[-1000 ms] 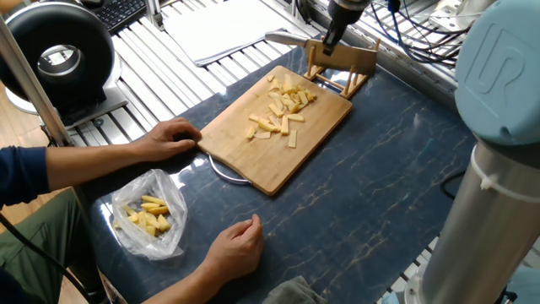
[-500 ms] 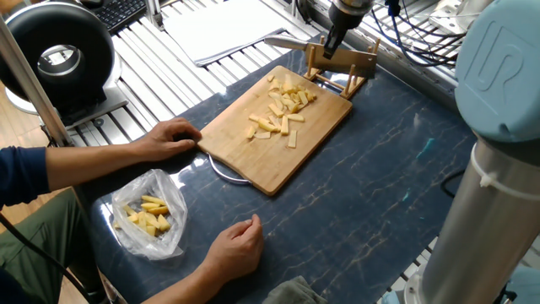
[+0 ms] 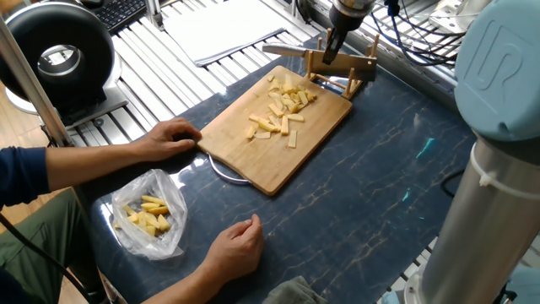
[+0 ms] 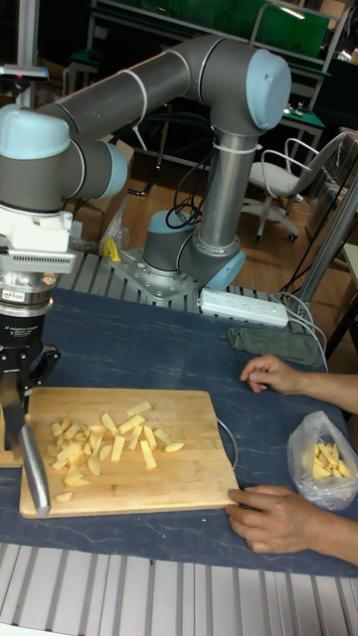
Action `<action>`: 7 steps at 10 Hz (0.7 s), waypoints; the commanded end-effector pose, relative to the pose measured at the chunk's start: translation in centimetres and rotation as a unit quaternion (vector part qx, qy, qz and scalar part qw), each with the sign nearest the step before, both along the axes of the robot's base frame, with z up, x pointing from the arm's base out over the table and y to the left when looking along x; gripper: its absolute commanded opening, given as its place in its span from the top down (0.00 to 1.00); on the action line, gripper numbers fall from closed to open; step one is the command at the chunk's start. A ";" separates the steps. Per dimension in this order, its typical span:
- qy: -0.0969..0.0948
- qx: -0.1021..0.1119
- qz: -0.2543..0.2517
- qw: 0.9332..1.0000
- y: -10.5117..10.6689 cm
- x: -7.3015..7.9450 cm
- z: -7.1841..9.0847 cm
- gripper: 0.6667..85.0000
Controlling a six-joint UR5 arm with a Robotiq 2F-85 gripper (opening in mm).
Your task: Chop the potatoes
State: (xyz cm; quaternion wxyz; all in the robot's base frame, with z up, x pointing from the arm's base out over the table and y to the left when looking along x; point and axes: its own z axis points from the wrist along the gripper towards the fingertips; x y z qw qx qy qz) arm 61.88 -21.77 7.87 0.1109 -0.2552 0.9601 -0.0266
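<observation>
Gripper point(image 4: 18, 383) clamped on knife point(image 4: 33, 459) handle; fingers partly hidden. Potatoes point(image 4: 104, 440) on board point(image 4: 189, 467) beside blade. Rack point(image 3: 344, 66) behind gripper, partly hidden.

The wooden rack point(image 4: 8, 447) is cut off by the left edge.

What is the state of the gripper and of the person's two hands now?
Gripper: shut on the knife.
One hand: flat on the board edge, holding nothing.
Other hand: resting on the table, holding nothing.
</observation>
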 end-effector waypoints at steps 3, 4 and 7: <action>0.004 0.013 0.021 1.000 0.6 -0.2 0.5 0.55; 0.030 0.007 0.018 0.999 0.3 -1.5 1.0 0.56; 0.067 -0.009 0.020 0.998 -0.5 -4.0 3.7 0.55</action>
